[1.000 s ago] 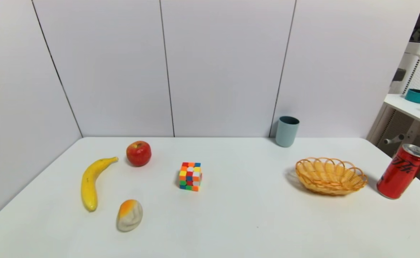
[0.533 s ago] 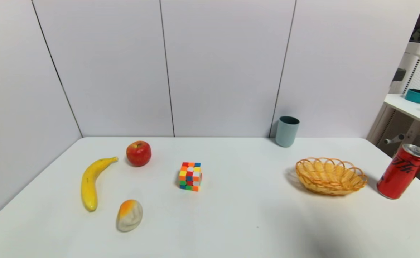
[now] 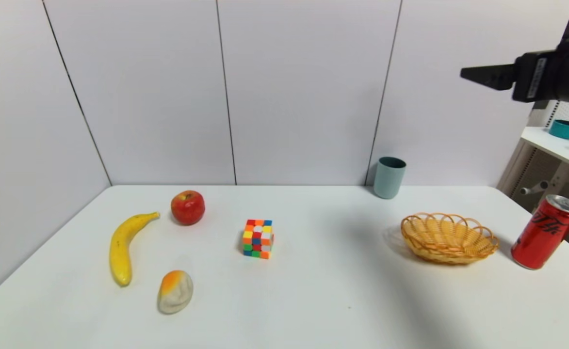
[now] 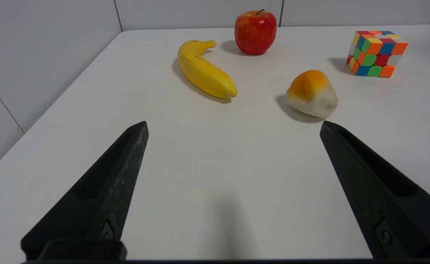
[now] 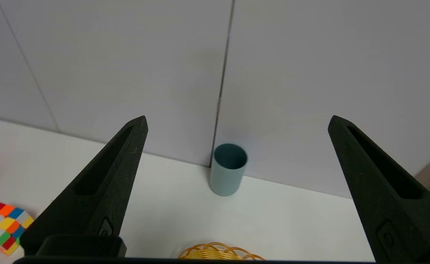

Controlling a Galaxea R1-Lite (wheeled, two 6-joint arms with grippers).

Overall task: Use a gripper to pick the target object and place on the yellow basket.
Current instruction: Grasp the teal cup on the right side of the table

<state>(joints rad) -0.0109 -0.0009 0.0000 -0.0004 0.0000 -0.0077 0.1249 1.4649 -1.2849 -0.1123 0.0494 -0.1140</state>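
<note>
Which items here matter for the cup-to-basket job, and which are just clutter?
Job: plain grey-blue handleless cup; yellow-orange wicker basket; open right gripper, raised high.

Clutter: yellow banana; red apple; multicoloured puzzle cube; orange-and-white lump; red soda can.

right pincer (image 3: 466, 73) now in head view, raised, fingers apart
</note>
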